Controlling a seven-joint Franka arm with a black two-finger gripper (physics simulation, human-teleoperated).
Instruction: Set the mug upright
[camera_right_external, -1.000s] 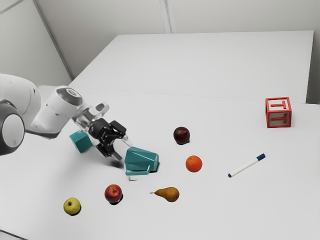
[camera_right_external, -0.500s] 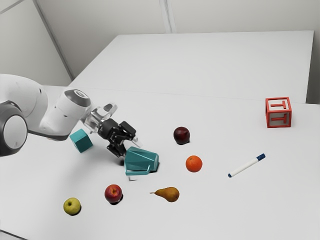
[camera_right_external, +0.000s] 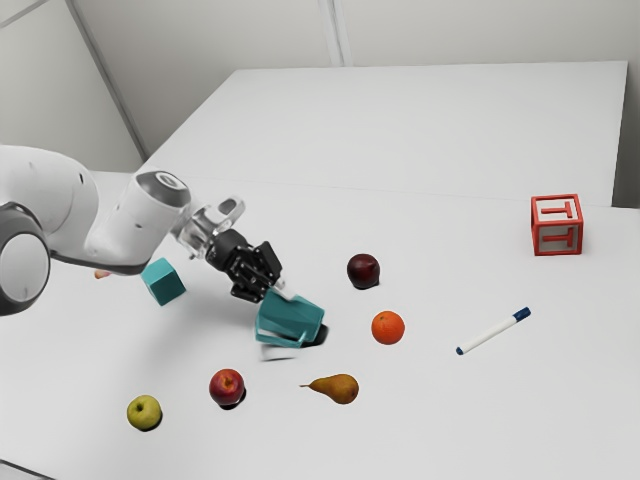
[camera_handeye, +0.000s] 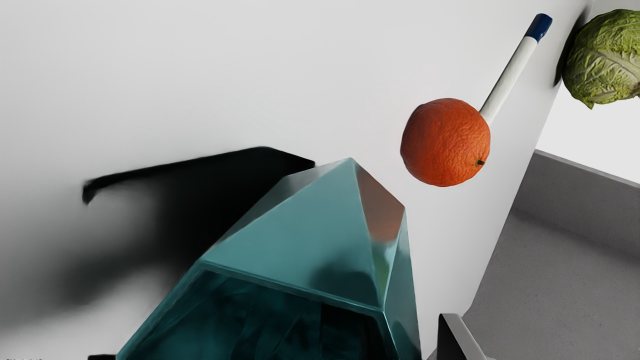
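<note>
Though the black two-finger gripper (camera_right_external: 276, 294) pinches the tipped teal faceted mug (camera_right_external: 291, 319) above the white counter (camera_right_external: 470, 420), righting it remains.

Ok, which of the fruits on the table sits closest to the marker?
The orange, between the marker and the teal mug; every other fruit sits farther off.

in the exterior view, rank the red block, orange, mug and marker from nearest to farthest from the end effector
1. Mug, leftmost of the four in the exterior view
2. Orange, a little to the mug's right there
3. Marker, further right, past the orange
4. Red block, rightmost
</note>
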